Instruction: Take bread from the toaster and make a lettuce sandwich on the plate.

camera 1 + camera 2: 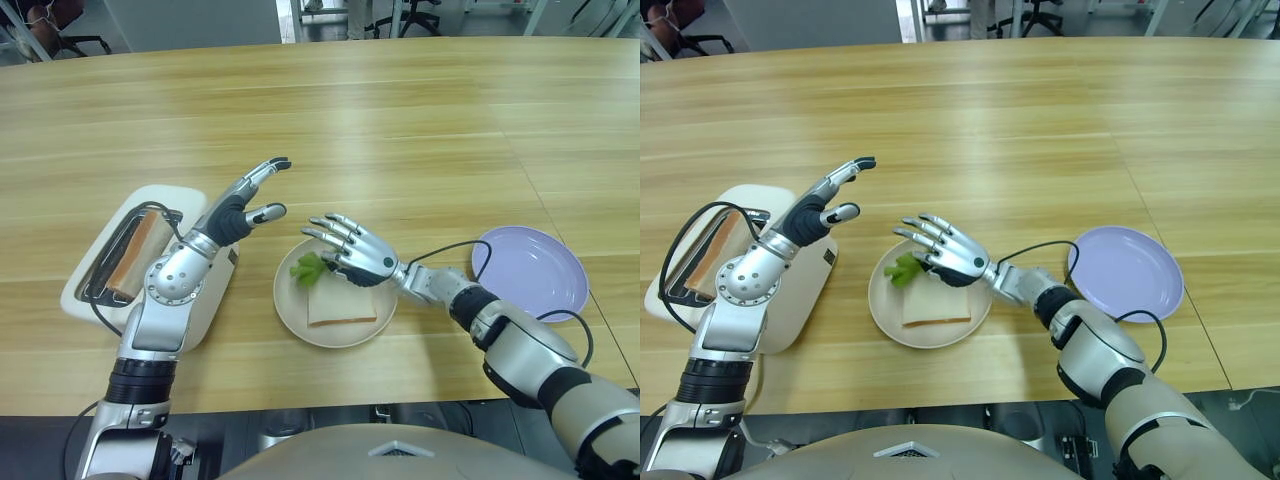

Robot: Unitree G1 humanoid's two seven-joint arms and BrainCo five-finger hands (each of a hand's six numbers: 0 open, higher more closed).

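Beige plate [335, 342] holds one slice [340, 305], with lettuce [308, 268] at the slice's far-left corner. Right hand [362, 255] hovers low over the plate, its fingers [325, 232] stretched out, slightly spread, gripping nothing. The lettuce lies just under the fingertips; contact cannot be told. Left hand [240, 205] is raised beside the toaster [140, 197], fingers [262, 172] open, spread, empty. Toaster bread [138, 250] sits in the slot, left of those fingers. Purple plate [530, 275] lies well apart, behind the right wrist.
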